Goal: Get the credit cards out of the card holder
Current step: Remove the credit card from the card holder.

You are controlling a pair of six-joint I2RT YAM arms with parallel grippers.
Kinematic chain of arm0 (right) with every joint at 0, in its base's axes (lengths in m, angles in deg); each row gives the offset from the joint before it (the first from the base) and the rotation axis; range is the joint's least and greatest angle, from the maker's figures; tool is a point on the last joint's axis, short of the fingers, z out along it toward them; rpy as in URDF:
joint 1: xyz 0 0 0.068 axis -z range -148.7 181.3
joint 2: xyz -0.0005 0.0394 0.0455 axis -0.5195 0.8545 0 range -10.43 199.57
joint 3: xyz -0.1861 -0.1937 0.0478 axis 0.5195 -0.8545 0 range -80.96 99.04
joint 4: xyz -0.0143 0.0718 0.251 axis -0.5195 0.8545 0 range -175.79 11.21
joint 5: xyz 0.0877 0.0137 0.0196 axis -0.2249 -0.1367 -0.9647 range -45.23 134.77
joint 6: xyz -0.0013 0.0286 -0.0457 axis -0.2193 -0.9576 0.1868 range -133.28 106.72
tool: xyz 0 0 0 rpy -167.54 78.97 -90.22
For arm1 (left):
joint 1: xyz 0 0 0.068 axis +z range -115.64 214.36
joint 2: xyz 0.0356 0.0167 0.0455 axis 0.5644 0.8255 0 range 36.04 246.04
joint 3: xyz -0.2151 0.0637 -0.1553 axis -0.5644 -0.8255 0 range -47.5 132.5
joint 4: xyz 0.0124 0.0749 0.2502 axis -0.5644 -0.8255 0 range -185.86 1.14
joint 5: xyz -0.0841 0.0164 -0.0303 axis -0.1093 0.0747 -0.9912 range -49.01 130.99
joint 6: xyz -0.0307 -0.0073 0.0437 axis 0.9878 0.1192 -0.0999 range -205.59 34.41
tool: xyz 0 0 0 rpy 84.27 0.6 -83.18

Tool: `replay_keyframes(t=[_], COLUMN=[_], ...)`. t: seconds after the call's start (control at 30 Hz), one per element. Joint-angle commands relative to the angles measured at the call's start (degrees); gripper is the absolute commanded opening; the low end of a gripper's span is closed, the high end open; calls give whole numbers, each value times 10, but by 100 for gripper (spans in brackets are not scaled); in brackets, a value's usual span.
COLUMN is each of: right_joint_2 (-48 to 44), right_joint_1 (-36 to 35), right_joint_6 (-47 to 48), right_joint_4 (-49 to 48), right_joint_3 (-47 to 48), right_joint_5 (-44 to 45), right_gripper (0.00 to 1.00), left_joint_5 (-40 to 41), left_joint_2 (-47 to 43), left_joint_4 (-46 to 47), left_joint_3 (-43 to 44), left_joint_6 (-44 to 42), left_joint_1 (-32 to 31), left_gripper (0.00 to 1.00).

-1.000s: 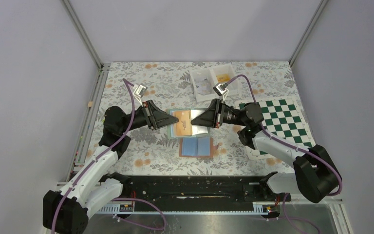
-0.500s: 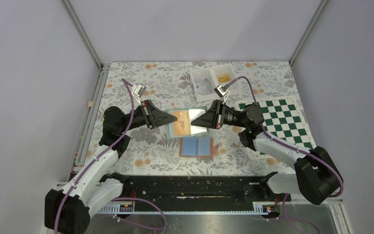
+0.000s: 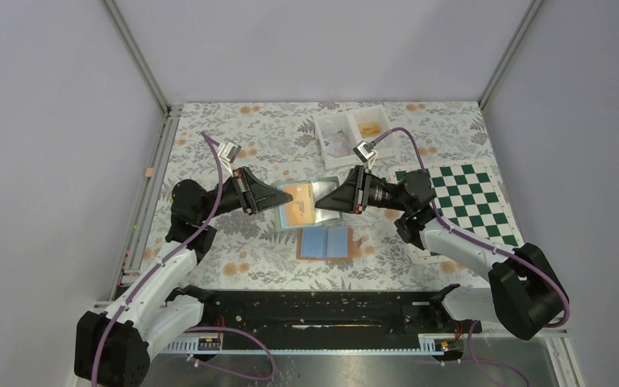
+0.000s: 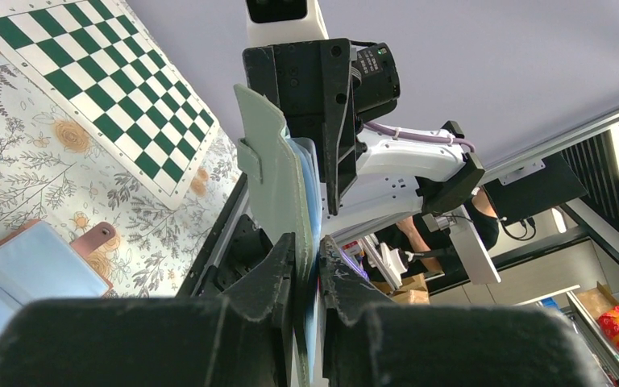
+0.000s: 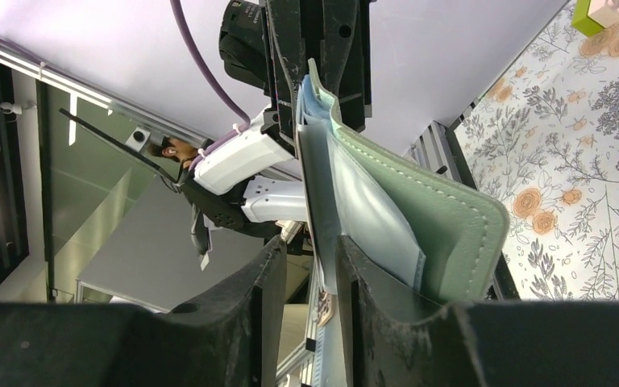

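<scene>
We count two grippers and two card holders. The left gripper [image 4: 307, 251] clamps the edge of the green card holder [image 4: 267, 165] in mid-air. The right gripper [image 5: 309, 251] has its jaws slightly apart around the holder's blue inner panels [image 5: 322, 173]. The brown card holder [image 3: 325, 242] lies open below both jaws.

Left gripper [image 4: 306, 248] tight, right gripper [image 5: 313, 248] ajar

Tray [image 3: 320, 129] behind card holder [image 3: 325, 242]

Bright even light, soft shadows, overhead view sharp, left end effector [image 4: 306, 251] blurred close-up
</scene>
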Motion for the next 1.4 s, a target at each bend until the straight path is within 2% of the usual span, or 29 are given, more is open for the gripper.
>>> replay_keyframes(t=[0.0, 0.13, 0.53, 0.6, 0.67, 0.73, 0.83, 0.97, 1.17, 1.37], right_joint_2=[-6, 3, 15, 16, 20, 20, 19, 22, 31, 26], right_joint_1=[-7, -19, -37, -37, -37, -36, -36, -35, -28, -24], right_joint_6=[15, 10, 31, 26, 20, 9, 4, -7, -42, -42], right_joint_4=[2, -8, 33, 25, 11, -6, -21, -39, -93, -98], right_joint_3=[30, 41, 54, 53, 53, 47, 36, 26, 11, -1], right_joint_5=[10, 12, 27, 29, 27, 33, 47, 59, 64, 64], right_gripper=[35, 28, 25, 20, 0, 0, 0, 0, 0, 0], left_joint_5=[-6, -5, -5, -7, -11, -19, -27, -23, -22, -22], left_joint_2=[0, 7, 4, 5, 8, 12, 13, 4, -2, 5], left_joint_4=[61, 60, 25, 25, 25, 31, 35, 37, 44, 108], left_joint_3=[2, 2, 12, 12, 13, 14, 15, 16, 13, -2], left_joint_6=[13, 13, -8, -5, -1, 5, 8, 11, 22, 67], left_joint_1=[1, 1, 1, 1, 1, 1, 1, 2, 9, 15], left_gripper=[0, 0, 0, 0, 0, 3, 19, 30, 34, 35])
